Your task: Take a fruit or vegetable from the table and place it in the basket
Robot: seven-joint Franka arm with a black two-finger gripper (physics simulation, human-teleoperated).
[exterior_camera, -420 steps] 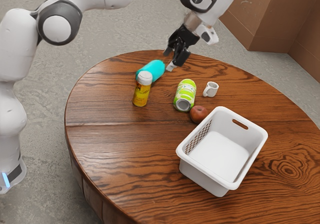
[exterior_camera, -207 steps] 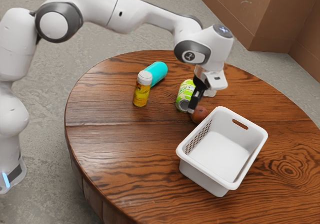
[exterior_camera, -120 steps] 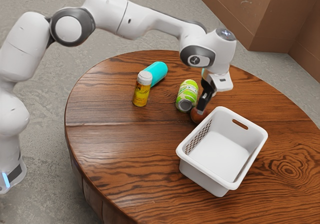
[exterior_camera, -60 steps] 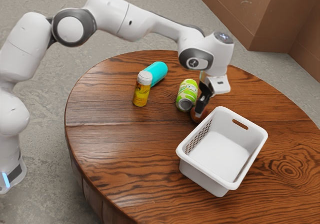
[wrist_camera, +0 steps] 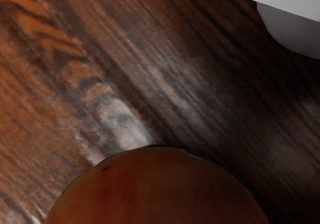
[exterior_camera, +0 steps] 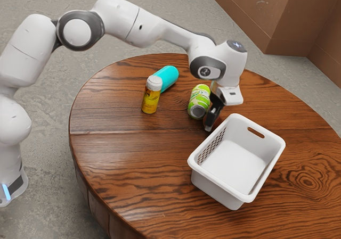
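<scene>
Exterior view: my gripper (exterior_camera: 209, 125) is low between the can (exterior_camera: 199, 101) and basket (exterior_camera: 218, 191). The fruit (wrist_camera: 160, 189) is right at it, near the table (exterior_camera: 117, 148); whether it's clamped or released, I can't tell. An off-centre grip on something that round could slip as I lift, and travelling too low could clip the basket's rim or roll the can.

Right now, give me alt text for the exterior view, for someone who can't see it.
A white robot arm reaches in from the exterior view's left, its black gripper down at a round reddish fruit on a wooden table. Close by stands an empty white basket; a green can, yellow bottle and teal cylinder sit farther back.
</scene>
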